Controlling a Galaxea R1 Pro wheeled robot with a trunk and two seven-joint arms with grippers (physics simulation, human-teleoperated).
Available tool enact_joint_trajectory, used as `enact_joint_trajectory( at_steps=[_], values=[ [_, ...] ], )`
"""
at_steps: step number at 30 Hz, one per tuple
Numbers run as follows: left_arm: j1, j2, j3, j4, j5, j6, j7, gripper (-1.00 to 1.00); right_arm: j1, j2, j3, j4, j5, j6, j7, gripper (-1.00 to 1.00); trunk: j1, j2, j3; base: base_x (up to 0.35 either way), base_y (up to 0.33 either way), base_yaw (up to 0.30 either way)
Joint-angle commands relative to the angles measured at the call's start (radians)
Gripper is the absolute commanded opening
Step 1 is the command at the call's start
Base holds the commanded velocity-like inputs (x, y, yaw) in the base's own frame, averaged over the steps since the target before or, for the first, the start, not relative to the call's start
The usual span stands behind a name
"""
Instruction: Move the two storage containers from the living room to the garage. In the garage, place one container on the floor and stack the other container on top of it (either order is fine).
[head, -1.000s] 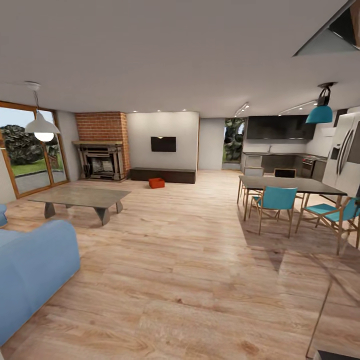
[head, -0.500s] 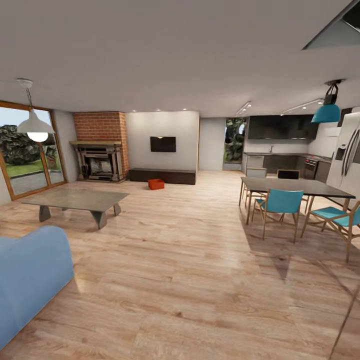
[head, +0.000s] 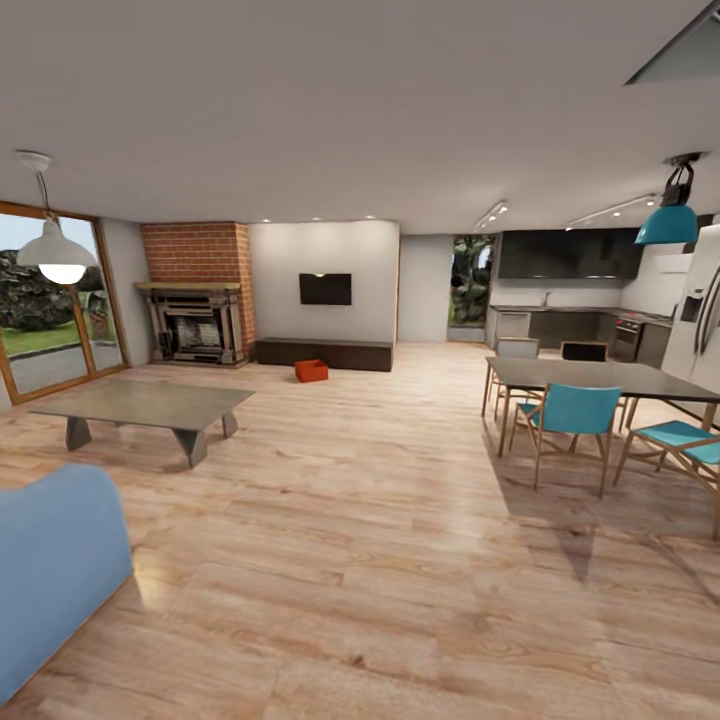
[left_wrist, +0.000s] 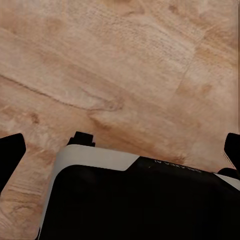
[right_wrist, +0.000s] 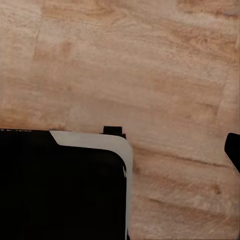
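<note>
One orange-red storage container sits on the light wood floor at the far end of the living room, in front of the long dark low cabinet under the wall TV. It is small and distant, and I cannot tell whether it is one bin or two. In the left wrist view my left gripper hangs over bare planks with its black fingertips spread to the picture's edges, open and empty. One black fingertip of my right gripper stands far out at the edge, above the same floor.
A low grey coffee table and a blue sofa stand at the left. At the right is a dining table with teal chairs. A brick fireplace is at the back left. A wide stretch of wood floor runs to the container.
The whole head view has shifted: the camera moved forward into the room, so the sofa and both hanging lamps slid outward. The container has not moved on the floor.
</note>
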Motion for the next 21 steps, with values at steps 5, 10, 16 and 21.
enact_joint_trajectory(
  at_steps=[5,10,16,21],
  values=[
    [-0.001,0.000,0.000,0.000,0.006,-0.001,-0.002,1.00,-0.002,0.000,0.006,0.003,-0.004,-0.006,0.003,1.00,0.001,-0.001,-0.002,0.325,0.000,0.000],
    [-0.001,0.000,0.000,0.001,0.006,-0.001,-0.003,1.00,-0.002,0.000,0.006,0.003,-0.004,-0.006,0.003,1.00,0.001,-0.001,-0.002,0.325,0.000,0.000],
    [-0.001,0.000,0.000,0.000,0.005,-0.001,-0.002,1.00,-0.002,0.000,0.006,0.003,-0.004,-0.006,0.003,1.00,0.001,-0.001,-0.002,0.325,0.000,0.000],
    [-0.001,0.000,0.000,0.001,0.006,-0.001,-0.002,1.00,-0.002,0.000,0.006,0.003,-0.004,-0.005,0.003,1.00,0.001,-0.001,-0.002,0.325,0.000,0.000]
  ],
)
